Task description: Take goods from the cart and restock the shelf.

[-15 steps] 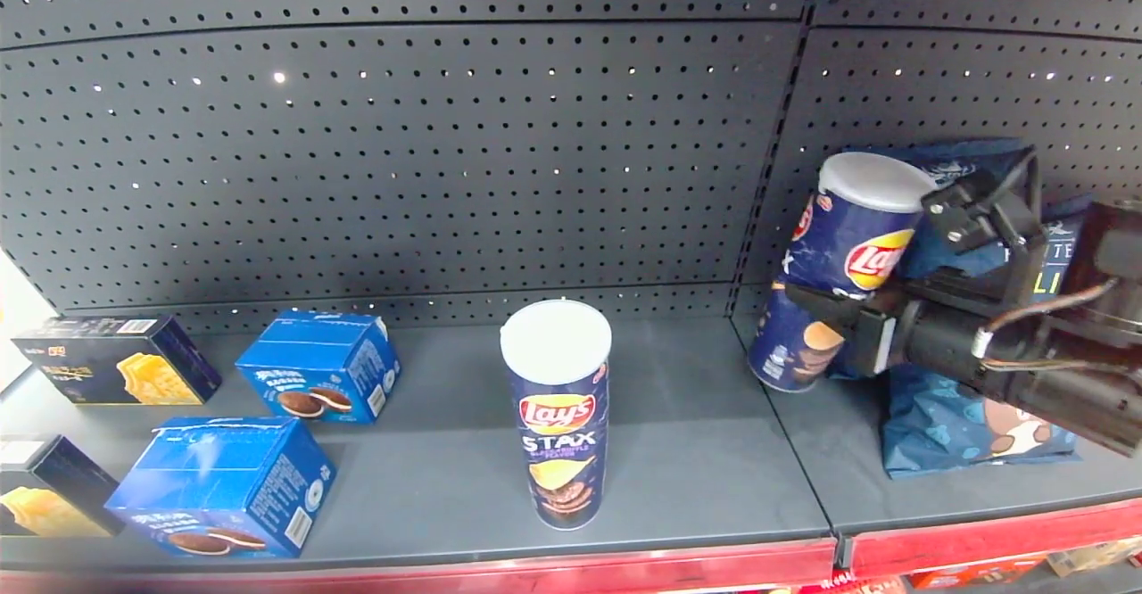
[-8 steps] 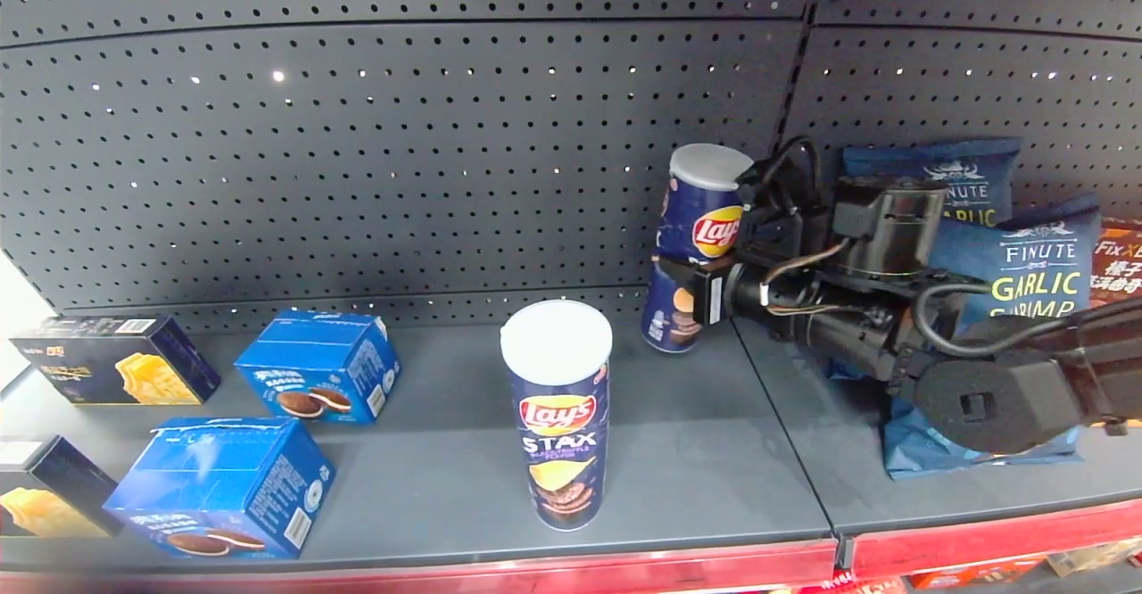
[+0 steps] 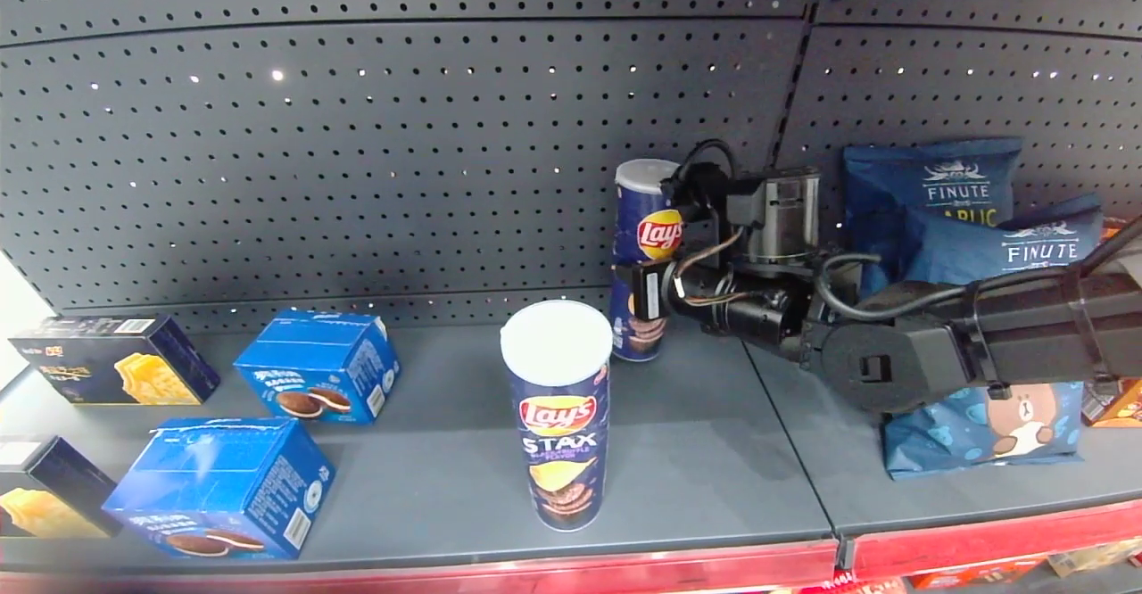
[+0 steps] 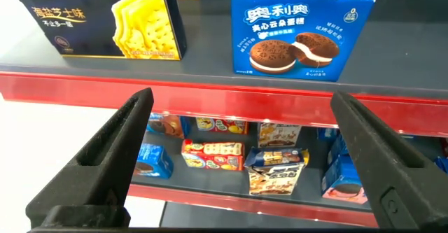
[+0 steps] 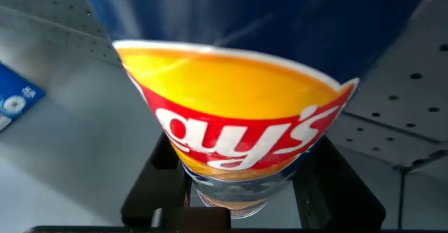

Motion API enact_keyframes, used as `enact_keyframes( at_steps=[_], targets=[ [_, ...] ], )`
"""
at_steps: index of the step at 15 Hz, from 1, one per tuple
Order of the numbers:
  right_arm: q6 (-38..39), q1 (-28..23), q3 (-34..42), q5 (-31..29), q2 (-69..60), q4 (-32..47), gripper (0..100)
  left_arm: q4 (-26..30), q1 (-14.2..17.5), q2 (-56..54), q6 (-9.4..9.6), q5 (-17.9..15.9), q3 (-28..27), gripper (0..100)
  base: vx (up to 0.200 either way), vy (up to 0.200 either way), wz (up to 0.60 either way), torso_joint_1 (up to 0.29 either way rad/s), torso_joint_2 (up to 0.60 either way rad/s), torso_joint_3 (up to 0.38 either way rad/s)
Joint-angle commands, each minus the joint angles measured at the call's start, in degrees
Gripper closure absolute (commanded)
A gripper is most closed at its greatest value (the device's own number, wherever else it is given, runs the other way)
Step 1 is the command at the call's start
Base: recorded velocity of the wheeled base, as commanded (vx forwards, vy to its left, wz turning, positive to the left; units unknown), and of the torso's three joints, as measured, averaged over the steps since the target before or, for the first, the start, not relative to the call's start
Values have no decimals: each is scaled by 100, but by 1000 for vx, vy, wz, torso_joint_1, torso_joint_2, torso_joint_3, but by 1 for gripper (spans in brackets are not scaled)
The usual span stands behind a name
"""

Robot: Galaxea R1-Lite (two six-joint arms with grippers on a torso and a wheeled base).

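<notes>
My right gripper (image 3: 644,292) is shut on a dark blue chip can (image 3: 644,219) with a white lid, held upright at the back of the shelf (image 3: 696,451), near the pegboard wall. Its base is at or just above the shelf surface; contact cannot be told. The right wrist view looks close up at the can's (image 5: 238,121) yellow and red label between the fingers (image 5: 150,184). A second, matching chip can (image 3: 557,411) stands upright in front of it, nearer the shelf edge. My left gripper (image 4: 245,156) is open below the shelf front, with nothing between its fingers.
Two blue cookie boxes (image 3: 318,377) (image 3: 223,485) and two dark cracker boxes (image 3: 116,358) lie on the shelf's left part. Blue snack bags (image 3: 981,210) lean at the back right, behind my right arm. The red shelf lip (image 4: 224,96) has a lower stocked shelf beneath.
My right arm has carried the chip can leftward and back across the shelf, from in front of the snack bags to behind the standing can, and set it more upright.
</notes>
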Motion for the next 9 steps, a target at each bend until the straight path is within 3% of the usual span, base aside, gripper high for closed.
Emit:
enact_keyframes(
  at_steps=[1,9],
  targets=[
    [211,99,-586,-268,236,232,100,0,1,9,2,2,0,0,0,0,0,0,0,0],
    [211,231,-700,-364,578,39,100,0,1,9,2,2,0,0,0,0,0,0,0,0]
  ],
)
